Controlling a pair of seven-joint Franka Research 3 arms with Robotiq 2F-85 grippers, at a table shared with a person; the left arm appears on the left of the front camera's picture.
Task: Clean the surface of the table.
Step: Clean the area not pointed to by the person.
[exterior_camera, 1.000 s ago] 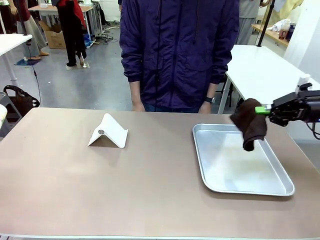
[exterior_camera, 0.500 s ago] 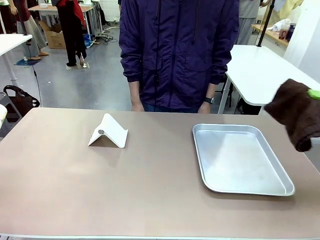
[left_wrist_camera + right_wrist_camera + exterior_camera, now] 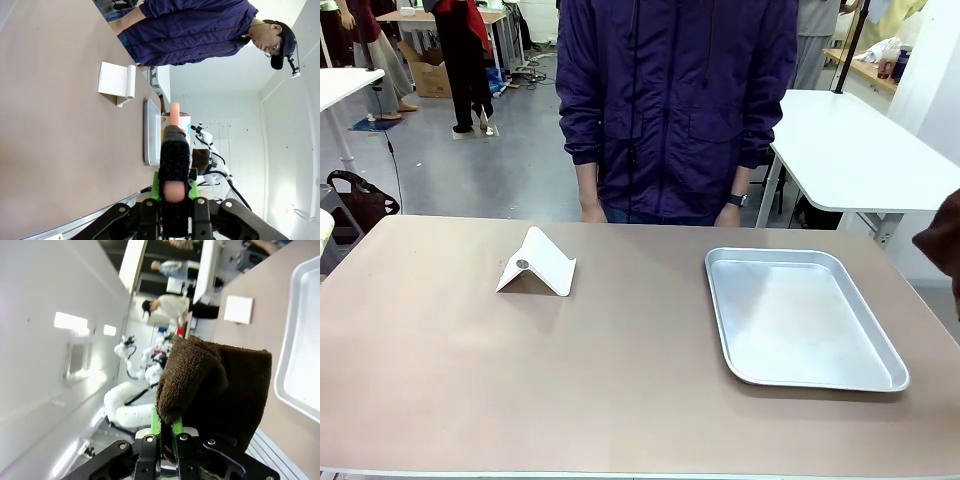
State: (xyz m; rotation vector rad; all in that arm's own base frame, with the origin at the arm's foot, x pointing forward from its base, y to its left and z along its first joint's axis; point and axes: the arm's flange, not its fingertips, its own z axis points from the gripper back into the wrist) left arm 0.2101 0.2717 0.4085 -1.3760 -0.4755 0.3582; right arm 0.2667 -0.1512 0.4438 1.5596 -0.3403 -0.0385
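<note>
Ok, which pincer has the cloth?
The right pincer: it is shut on the brown cloth. The left pincer is shut with no cloth in it.

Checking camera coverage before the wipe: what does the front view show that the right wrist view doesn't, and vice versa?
Front view: the whole rim of the rectangular silver metal tray, plus a black bag left of the table. Right wrist view: the right gripper shut on the dark brown terry cloth, its green pads pinching a fold, and a white robot arm farther off. Shared: the brownish-taupe table, the tray, the white folded stand, and the cloth, a sliver at the front view's right edge.
</note>
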